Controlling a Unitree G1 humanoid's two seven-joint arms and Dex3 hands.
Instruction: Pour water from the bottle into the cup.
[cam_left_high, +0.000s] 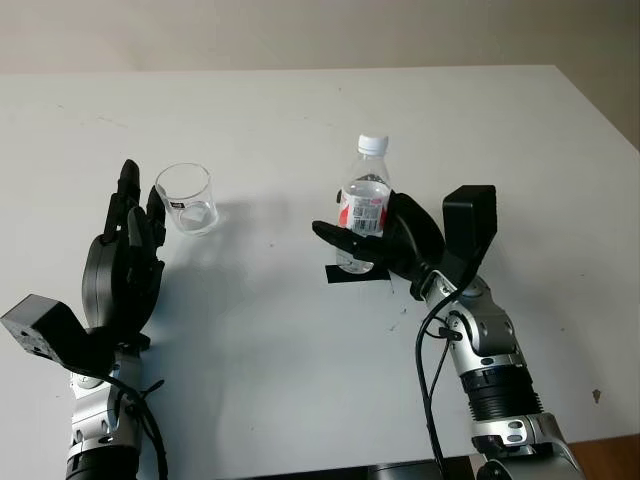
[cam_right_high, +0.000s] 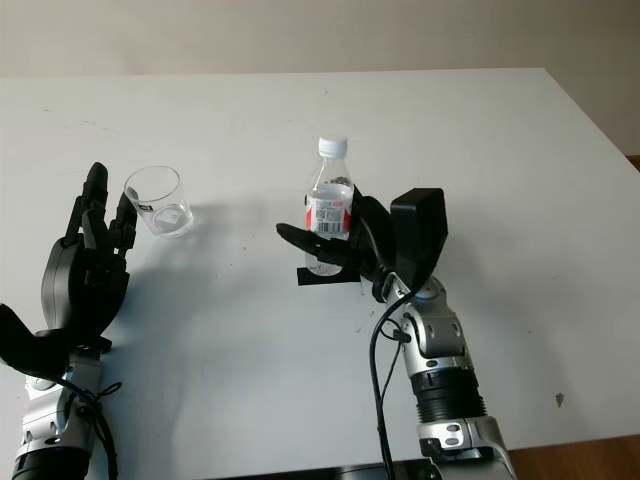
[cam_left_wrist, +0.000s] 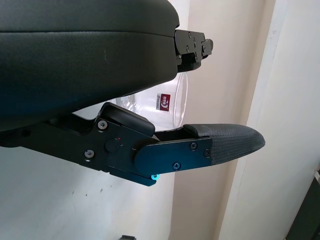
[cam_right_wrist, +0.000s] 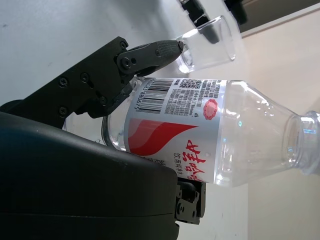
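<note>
Broadly, one white table (cam_left_high: 300, 110) spans the scene, a beige wall behind. Two black hands: the right hand (cam_left_high: 385, 240) wraps one upright, capped water bottle (cam_left_high: 364, 205) over one black tape mark (cam_left_high: 345, 275); the left hand (cam_left_high: 125, 245), open, stands beside one clear cup (cam_left_high: 187, 198).

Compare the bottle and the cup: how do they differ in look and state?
The bottle is tall, capped white and red-labelled; the cup is short and open-topped. The right robot hand grips the bottle; the left robot hand is open beside the cup. Both are clear and upright.
</note>
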